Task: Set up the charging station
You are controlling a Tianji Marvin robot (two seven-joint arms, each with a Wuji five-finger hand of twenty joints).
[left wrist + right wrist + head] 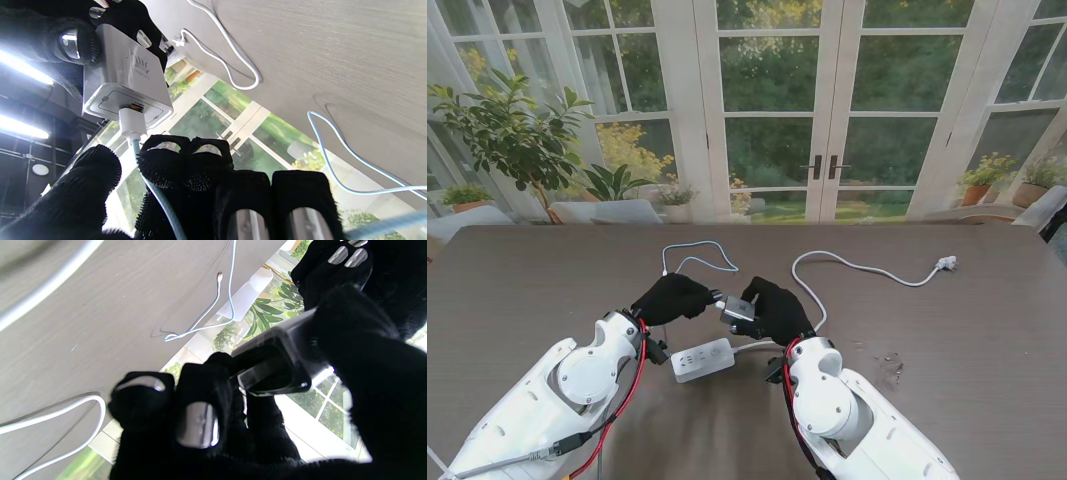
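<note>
Charger block [125,78]: silver-grey, squarish, smooth plastic, held above the table [517,290] between both gloved hands. Right hand [772,308] was closed around its body; left hand [672,296] pinched the thin pale cable [156,196] whose white plug [132,124] sat in the block's port. White power strip [702,359] lay just nearer to me. Dark wood-grain tabletop; glazed garden doors [822,110] beyond.
</note>
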